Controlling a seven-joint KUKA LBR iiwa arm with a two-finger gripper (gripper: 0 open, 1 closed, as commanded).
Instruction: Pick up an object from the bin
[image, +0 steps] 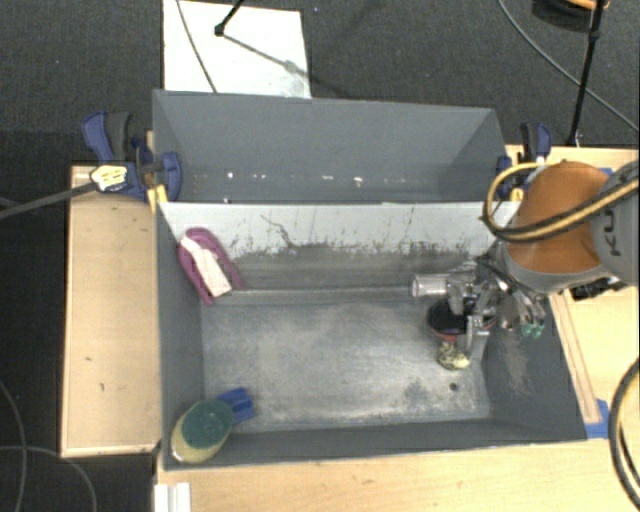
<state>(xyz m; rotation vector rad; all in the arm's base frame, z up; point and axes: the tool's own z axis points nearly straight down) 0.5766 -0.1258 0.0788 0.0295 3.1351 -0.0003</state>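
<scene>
We see the hand (463, 343) low at the bin's (330, 400) right side, w/ a small roundish thing (455, 359) right at its tip. Can't tell how open the hand is, or if it grips.

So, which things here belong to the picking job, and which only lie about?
In the job: gripper, low at the right of the bin; small dark thing beside it.
Lying about: pink and white thing, far left corner; yellow-green scrubber with blue handle, near left corner.

Jaws low at right of bin (330, 350)
</scene>
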